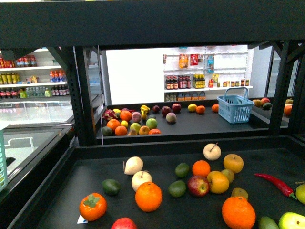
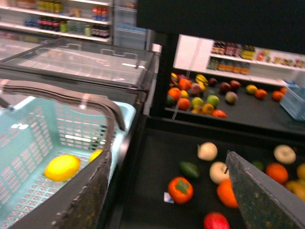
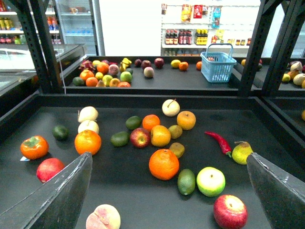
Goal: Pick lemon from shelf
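In the left wrist view a bright yellow oval lemon [image 2: 62, 167] lies on the floor of a teal basket [image 2: 28, 133], beside the shelf [image 2: 152, 157]. A second yellow fruit [image 2: 95, 155] peeks out behind my left finger. My left gripper [image 2: 171, 202] is open, hanging over the shelf's near left corner above a persimmon [image 2: 180, 189], holding nothing. My right gripper [image 3: 169, 202] is open over the black shelf deck [image 3: 119, 191], with an orange [image 3: 164, 163] and a lime [image 3: 186, 181] below the gap. Neither gripper shows in the front view.
Many fruits lie on the shelf deck [image 1: 157, 157]: oranges [image 1: 148, 196], an apple [image 1: 198, 185], golden-yellow fruit [image 1: 218, 182], a red chilli [image 1: 275, 183]. The basket's brown handle [image 2: 71, 93] arches over it. A farther deck holds more fruit and a blue basket [image 1: 235, 107]. Black uprights [image 1: 78, 95] flank the deck.
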Controlling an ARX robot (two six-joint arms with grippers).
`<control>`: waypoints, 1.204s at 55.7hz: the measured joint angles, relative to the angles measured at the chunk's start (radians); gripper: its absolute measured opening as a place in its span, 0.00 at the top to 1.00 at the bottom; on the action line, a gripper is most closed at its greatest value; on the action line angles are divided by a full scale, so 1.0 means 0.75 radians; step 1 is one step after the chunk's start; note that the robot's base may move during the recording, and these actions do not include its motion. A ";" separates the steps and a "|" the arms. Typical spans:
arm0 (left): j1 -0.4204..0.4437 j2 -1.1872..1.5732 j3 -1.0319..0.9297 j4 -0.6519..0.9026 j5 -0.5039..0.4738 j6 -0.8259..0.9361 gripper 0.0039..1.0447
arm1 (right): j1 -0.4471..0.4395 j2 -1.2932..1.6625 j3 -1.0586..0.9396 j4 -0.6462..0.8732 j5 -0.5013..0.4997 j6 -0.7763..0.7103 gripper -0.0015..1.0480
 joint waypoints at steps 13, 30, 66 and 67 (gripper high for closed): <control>-0.394 -0.509 -0.440 -0.049 -0.334 0.087 0.96 | 0.001 0.000 0.000 0.000 0.003 0.000 0.07; -0.396 -0.771 -0.587 -0.167 -0.335 0.092 0.98 | 0.001 0.000 0.000 0.000 0.004 0.000 0.07; -0.397 -0.893 -0.702 -0.161 -0.335 0.093 0.98 | 0.001 0.000 0.000 -0.001 0.004 0.000 0.07; -0.397 -0.893 -0.702 -0.161 -0.335 0.093 0.98 | 0.001 0.000 0.000 -0.001 0.004 0.000 0.07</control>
